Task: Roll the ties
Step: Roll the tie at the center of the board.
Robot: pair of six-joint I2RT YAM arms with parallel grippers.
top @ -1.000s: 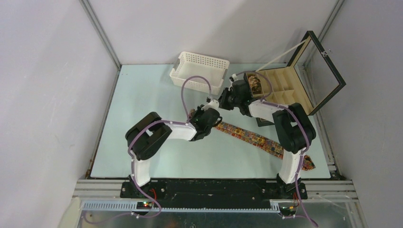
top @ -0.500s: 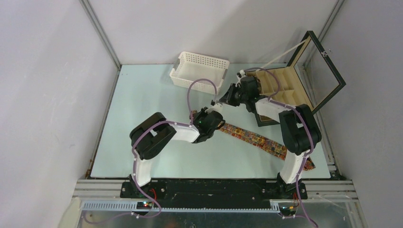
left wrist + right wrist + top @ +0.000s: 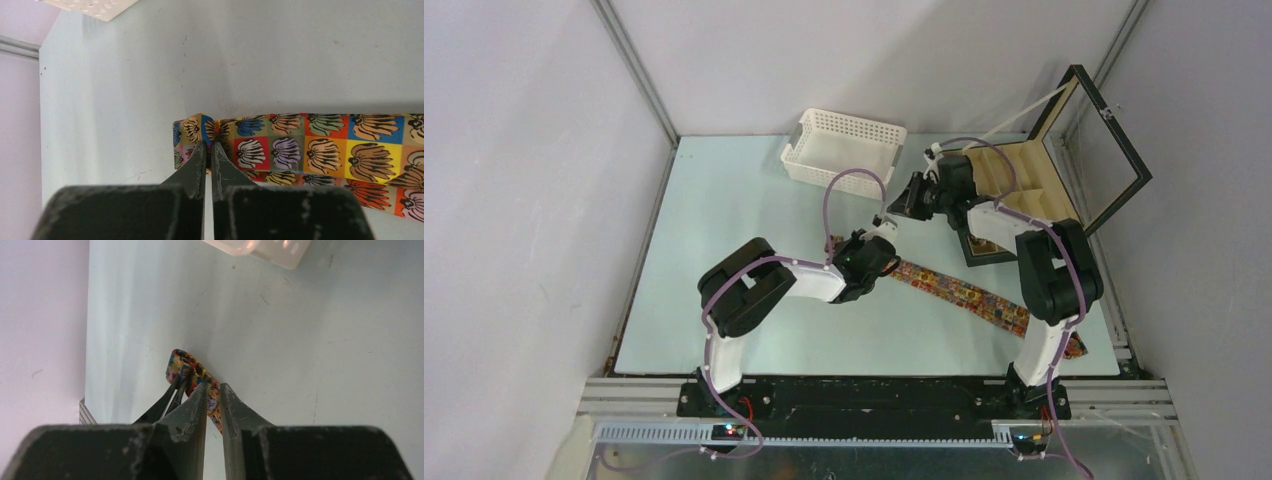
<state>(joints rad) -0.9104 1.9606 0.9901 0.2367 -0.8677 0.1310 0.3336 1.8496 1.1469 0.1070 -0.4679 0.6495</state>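
One tie (image 3: 954, 290) with coloured flower squares lies flat on the table, running from mid-table down to the right. My left gripper (image 3: 842, 247) is shut on its narrow left end. In the left wrist view the jaws (image 3: 210, 145) pinch a small fold of the tie (image 3: 310, 150) at the table surface. My right gripper (image 3: 894, 210) hovers above the table, left of the box. Its jaws (image 3: 214, 386) stand a narrow gap apart with nothing between them. Beyond them the tie's end (image 3: 175, 362) shows, held by the left fingers (image 3: 162, 410). Any rolled tie is hidden.
A white perforated basket (image 3: 844, 150) stands at the back, also showing in the left wrist view (image 3: 90, 5) and right wrist view (image 3: 265, 247). A black compartmented box (image 3: 1029, 185) with its glass lid raised stands at the back right. The tie's wide end (image 3: 1074, 345) lies near the right arm's base.
My right gripper has risen slightly and shifted a little, staying by the box's left side, empty. My left gripper has shifted slightly right along the tie's end.
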